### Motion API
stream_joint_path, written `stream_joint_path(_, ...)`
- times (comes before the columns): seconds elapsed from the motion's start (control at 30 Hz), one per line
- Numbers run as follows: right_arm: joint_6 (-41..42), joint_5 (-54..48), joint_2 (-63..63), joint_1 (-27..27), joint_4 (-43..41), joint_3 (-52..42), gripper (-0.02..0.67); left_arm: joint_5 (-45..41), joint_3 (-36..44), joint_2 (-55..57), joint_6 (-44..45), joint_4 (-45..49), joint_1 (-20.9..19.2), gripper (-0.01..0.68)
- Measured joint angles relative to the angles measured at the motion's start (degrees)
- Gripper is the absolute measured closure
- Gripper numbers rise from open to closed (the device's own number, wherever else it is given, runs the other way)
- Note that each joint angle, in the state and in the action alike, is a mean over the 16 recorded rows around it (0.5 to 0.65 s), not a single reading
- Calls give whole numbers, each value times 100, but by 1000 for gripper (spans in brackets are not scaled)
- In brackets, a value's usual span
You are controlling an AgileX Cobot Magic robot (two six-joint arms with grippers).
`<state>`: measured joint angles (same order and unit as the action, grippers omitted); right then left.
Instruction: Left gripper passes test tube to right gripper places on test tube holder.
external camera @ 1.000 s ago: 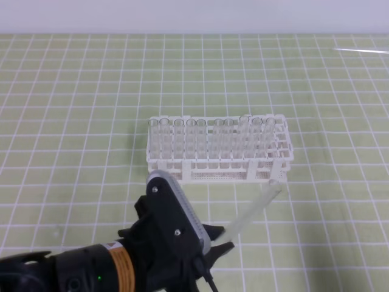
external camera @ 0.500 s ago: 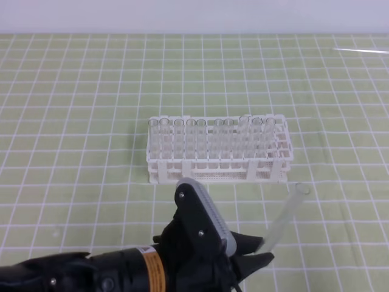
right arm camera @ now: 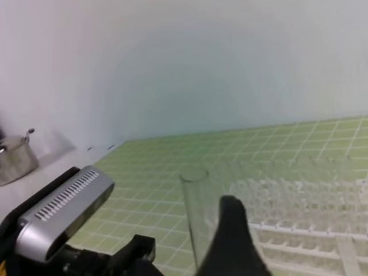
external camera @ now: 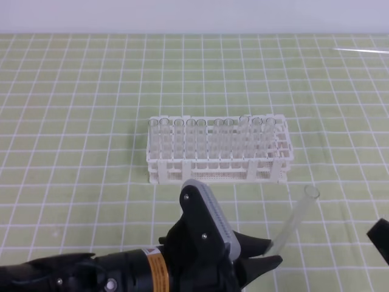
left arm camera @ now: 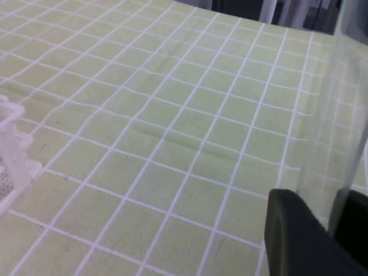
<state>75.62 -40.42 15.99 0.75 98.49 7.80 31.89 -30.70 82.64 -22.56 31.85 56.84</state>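
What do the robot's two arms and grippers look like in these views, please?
The left gripper is black and two-fingered, on a thick black arm with a ribbed grey plate and an orange-yellow label. Only a black corner of the right gripper shows in the high view; its wrist view shows one dark finger.

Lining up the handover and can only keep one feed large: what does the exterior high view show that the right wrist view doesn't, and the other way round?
Only the exterior high view shows the whole test tube holder with its row of clear tubes, the left end effector shut on the lower end of the test tube, and a black corner of the right arm at the frame's edge. Only the right wrist view shows the tube's open rim close up, one right end effector finger in front of it, and a metal pot. Both show the test tube, holder and left end effector.
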Motion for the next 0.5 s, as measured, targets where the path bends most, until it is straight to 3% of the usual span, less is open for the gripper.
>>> stream_joint_path(0.5,1780,-1474,1564,0,44,447,602,462,0,8,-157,239,0,665)
